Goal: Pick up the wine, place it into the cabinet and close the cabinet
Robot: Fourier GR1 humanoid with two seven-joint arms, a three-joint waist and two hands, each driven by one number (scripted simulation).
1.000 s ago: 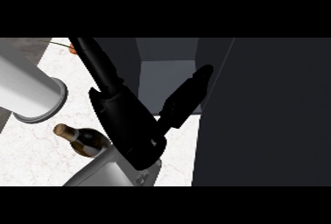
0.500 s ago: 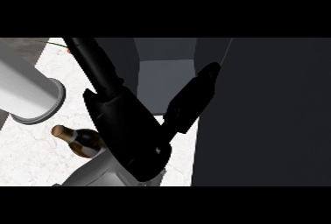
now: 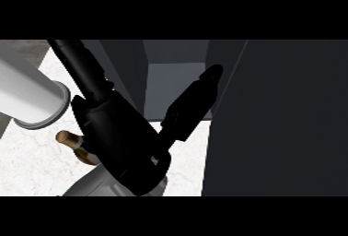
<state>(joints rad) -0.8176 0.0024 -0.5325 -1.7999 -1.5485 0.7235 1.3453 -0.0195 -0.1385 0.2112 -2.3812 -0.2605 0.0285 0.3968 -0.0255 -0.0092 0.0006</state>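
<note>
Looming over the white desk in the head view, the robot's left hand fills the middle of the frame, with its grey forearm coming in from the lower edge. Whether that hand is spread or clamped on anything cannot be told. The wine shows only its brown neck and top, poking out to the left from under the hand, outside the cabinet. The dark cabinet stands at right, a paler grey recess showing beside it. A grey cylinder sits at the left edge.
</note>
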